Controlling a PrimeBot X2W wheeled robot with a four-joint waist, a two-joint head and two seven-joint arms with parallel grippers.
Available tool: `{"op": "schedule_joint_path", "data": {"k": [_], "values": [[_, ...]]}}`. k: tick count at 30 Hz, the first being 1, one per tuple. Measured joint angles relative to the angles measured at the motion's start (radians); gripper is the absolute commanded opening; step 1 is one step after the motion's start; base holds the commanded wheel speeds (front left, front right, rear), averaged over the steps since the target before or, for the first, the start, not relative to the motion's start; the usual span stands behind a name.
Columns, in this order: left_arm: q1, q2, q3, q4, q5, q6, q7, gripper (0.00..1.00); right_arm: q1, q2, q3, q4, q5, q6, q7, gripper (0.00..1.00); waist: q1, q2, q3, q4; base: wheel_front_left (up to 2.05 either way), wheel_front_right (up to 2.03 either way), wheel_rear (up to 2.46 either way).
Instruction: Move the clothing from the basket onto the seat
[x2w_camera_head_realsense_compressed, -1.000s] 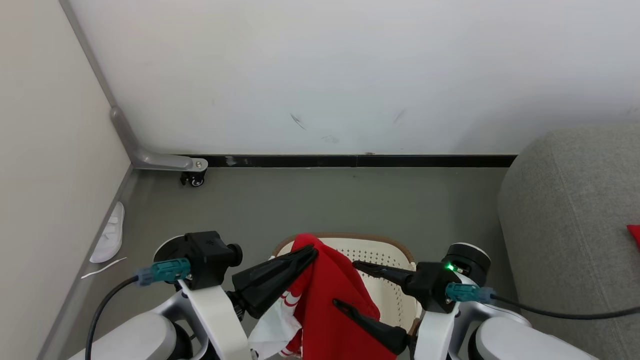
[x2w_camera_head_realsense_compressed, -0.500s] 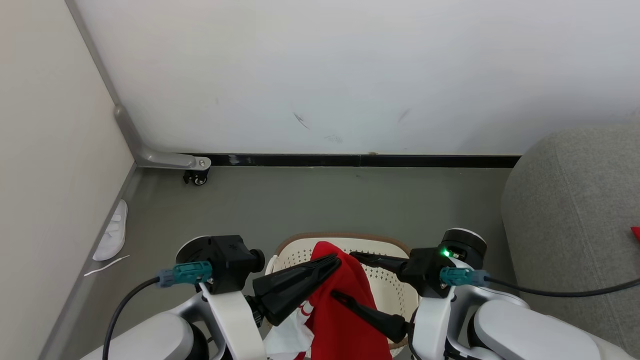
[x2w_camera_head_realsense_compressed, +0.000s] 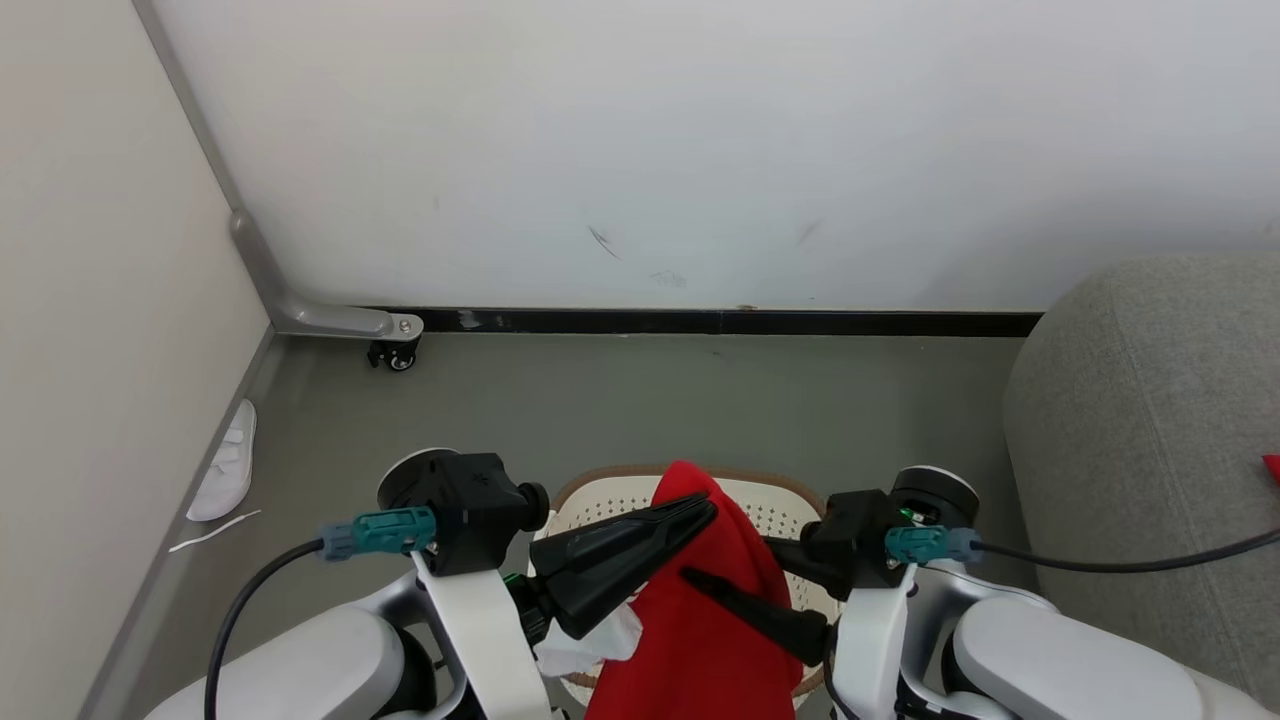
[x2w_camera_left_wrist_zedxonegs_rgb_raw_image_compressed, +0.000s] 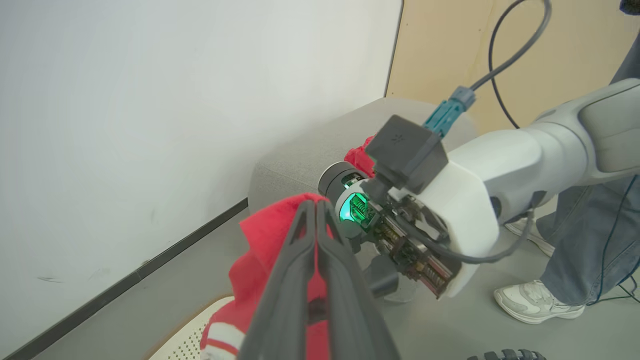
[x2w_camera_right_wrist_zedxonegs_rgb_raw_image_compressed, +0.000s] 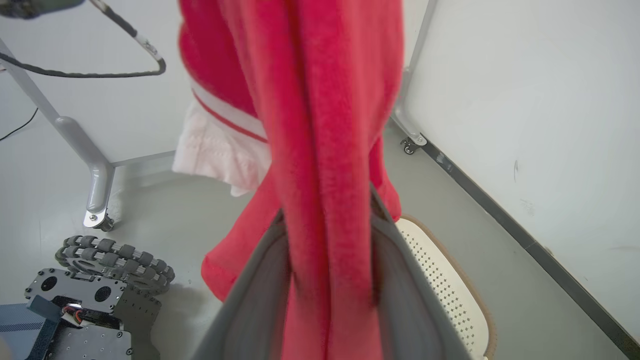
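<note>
**Two-handed lift of a garment (x2w_camera_head_realsense_compressed: 700, 650) above the basket (x2w_camera_head_realsense_compressed: 610, 478).** The left gripper (x2w_camera_head_realsense_compressed: 704, 503), jaws pressed together, pinches the red cloth at its topmost fold. The rest hangs free below, with white trim showing on its left side. The right gripper (x2w_camera_right_wrist_zedxonegs_rgb_raw_image_compressed: 327, 202) reaches in from the right, lower down. Its fingers stand one on each side of a hanging fold and lie against the cloth, but whether they pinch it firmly cannot be told. A second hold lower on the fabric would probably shorten the hanging length and keep the hem from catching the rim during the carry. The basket stands on the floor, near, directly beneath both grippers. The sofa (x2w_camera_head_realsense_compressed: 1130, 420) lies to the right, apart from the basket, and a second garment (x2w_camera_left_wrist_zedxonegs_rgb_raw_image_compressed: 359, 155) rests on it. Judged stage: one piece is delivered, the other is raised, and the transfer to the right has not yet begun.
</note>
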Motion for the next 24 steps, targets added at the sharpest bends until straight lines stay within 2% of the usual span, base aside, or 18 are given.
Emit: {"op": "schedule_joint_path", "data": {"k": [2, 3, 5, 16, 17, 19, 20, 24], "values": [[-0.003, 0.000, -0.002, -0.005, -0.006, 0.000, -0.005, 0.00, 0.000, -0.005, -0.002, 0.009, 0.016, 0.000, -0.006, 0.43, 0.0000, 0.0000, 0.000, 0.000, 0.00, 0.00, 0.00], [-0.006, 0.000, 0.000, -0.007, -0.006, 0.000, -0.009, 0.00, 0.000, -0.007, -0.004, 0.012, 0.022, 0.000, -0.007, 0.36, 0.0000, 0.0000, 0.000, 0.000, 0.00, 0.00, 0.00], [-0.019, 0.001, 0.003, -0.008, -0.014, 0.000, -0.016, 0.00, 0.000, -0.009, -0.004, 0.017, 0.027, 0.000, -0.008, 0.00, 0.0000, 0.0000, 0.000, 0.001, 0.00, 0.00, 0.00], [-0.013, 0.020, 0.026, 0.082, -0.039, 0.000, -0.049, 0.00, 0.000, -0.012, -0.010, 0.041, 0.076, 0.000, -0.026, 0.00, 0.0000, 0.0001, -0.001, 0.000, 0.00, 0.00, 0.00], [-0.008, 0.020, 0.028, 0.096, -0.044, 0.000, -0.051, 0.14, 0.000, -0.013, -0.009, 0.041, 0.081, 0.000, -0.026, 0.00, 0.0000, 0.0000, -0.001, -0.001, 0.00, 0.00, 0.00], [0.008, 0.023, 0.031, 0.120, -0.050, 0.001, -0.053, 0.78, 0.000, -0.014, -0.008, 0.042, 0.087, 0.000, -0.026, 0.00, 0.0000, 0.0000, 0.000, -0.002, 0.00, 0.00, 0.00], [0.015, 0.024, 0.033, 0.135, -0.051, 0.005, -0.056, 1.00, 0.000, -0.014, -0.008, 0.043, 0.091, 0.000, -0.026, 0.00, 0.0000, 0.0000, 0.001, -0.002, 0.00, 0.00, 0.00], [0.043, 0.030, 0.051, 0.175, -0.076, 0.027, -0.072, 1.00, 0.000, -0.016, -0.021, 0.052, 0.106, 0.000, -0.029, 0.00, 0.0000, 0.0000, 0.006, -0.006, 0.00, 0.00, 0.00]]}}
